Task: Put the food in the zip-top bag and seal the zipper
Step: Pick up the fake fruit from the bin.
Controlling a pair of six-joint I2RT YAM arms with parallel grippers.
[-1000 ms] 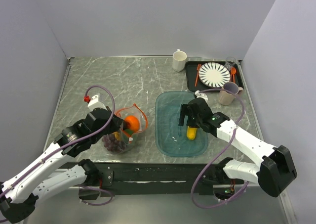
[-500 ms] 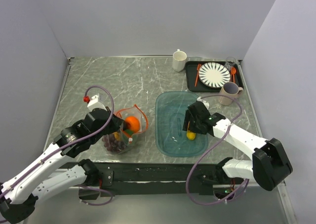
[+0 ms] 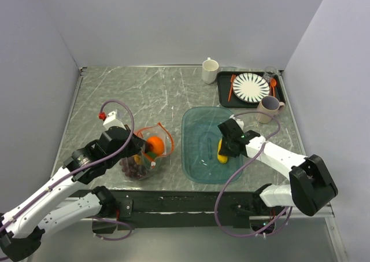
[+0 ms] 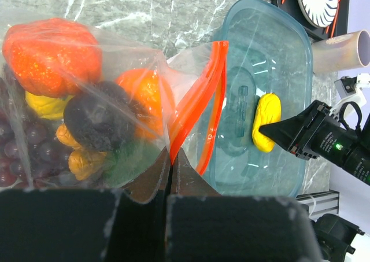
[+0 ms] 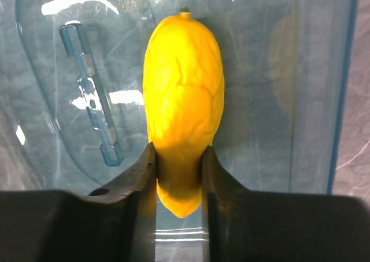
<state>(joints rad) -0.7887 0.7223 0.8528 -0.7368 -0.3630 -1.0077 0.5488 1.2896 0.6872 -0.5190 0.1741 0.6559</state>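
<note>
Yellow fruit: oblong, bumpy yellow toy fruit [image 5: 184,82] lies in the translucent teal rectangular tray [image 3: 191,129], toward the tray's near right part, by the surface's near edge.
Right end effector: the right end effector [image 5: 178,163] is grasping that fruit, pads pressed on both sides of its blunt end!
Left end effector: the left end effector [image 4: 171,161] is clenched on the rim of the clear plastic zip-top bag [image 4: 87,88], left of the tray.
Bag contents: orange rounds [image 4: 52,48], purple grapes [image 4: 29,140] and a dark plum [image 4: 95,120] are inside; the orange-red zipper strip [image 4: 199,100] gapes, unsealed.
Do it well: the grip sits near the fruit's end, so I'd lift slowly, keep it level, clear the tray wall, then release over the open mouth.
</note>
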